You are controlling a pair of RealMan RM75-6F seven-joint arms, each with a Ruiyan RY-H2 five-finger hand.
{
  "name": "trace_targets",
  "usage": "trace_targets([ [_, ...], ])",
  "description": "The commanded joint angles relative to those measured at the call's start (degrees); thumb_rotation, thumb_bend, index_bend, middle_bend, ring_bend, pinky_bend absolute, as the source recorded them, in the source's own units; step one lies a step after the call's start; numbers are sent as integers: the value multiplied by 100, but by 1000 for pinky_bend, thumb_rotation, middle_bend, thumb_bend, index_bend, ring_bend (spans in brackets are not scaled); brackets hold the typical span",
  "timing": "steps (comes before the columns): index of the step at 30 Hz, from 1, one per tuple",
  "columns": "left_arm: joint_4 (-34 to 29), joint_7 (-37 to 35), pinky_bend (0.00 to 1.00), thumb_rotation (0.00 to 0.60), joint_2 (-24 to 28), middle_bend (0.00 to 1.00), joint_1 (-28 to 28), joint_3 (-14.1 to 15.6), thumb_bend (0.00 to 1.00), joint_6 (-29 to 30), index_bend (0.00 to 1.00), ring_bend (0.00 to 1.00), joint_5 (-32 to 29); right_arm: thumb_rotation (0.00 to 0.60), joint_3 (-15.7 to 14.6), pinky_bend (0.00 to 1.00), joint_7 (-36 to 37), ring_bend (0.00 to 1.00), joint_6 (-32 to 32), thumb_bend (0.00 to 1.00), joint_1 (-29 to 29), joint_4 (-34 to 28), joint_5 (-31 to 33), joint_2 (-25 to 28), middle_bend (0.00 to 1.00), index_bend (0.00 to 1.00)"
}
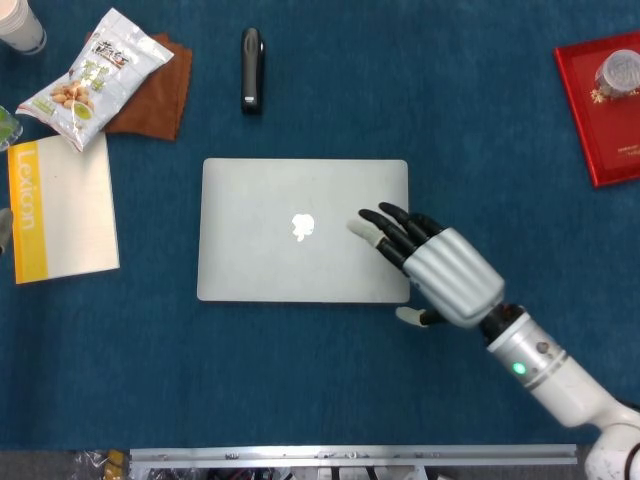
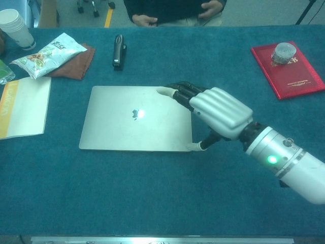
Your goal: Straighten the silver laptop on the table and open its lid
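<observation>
The silver laptop lies shut and square to the table edge at the middle of the blue table, logo up. My right hand reaches over its right front corner. The fingers are spread above the lid's right part, and the thumb sits just off the front edge near the corner. The hand holds nothing. Whether the fingers touch the lid I cannot tell. Only a fingertip of my left hand shows, at the head view's left edge.
A black stapler lies behind the laptop. At the left are a snack bag, a brown cloth, a yellow-and-white book and a paper cup. A red booklet with a jar on it lies far right. A person sits across the table.
</observation>
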Motion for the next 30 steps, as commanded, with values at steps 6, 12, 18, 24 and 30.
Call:
trace_targets([
  [6,129,-204,0,600,56,0,81,-7,318,30,0,0,27,600,107,222,-486,4,-257,46,292,767,256,-1004,64,5],
  [12,256,-407,0,600,103,0,151,13,318,70,0,0,102,600,166,217,-642,4,-308,49,438,1296,370,-1613,60,5],
  [18,381,-595,0,600,142,0,206,20,317,94,0,0,152,600,245,217,-588,4,-376,178,588,1803,468,-2087,60,4],
  [24,450,-726,0,600,170,0,232,-2,318,89,0,0,161,600,296,217,-504,4,-387,178,721,2165,476,-2388,59,1],
  [30,459,-758,0,600,175,0,229,-22,318,60,0,0,174,600,410,196,-463,4,-380,171,882,2429,463,-2614,59,1],
])
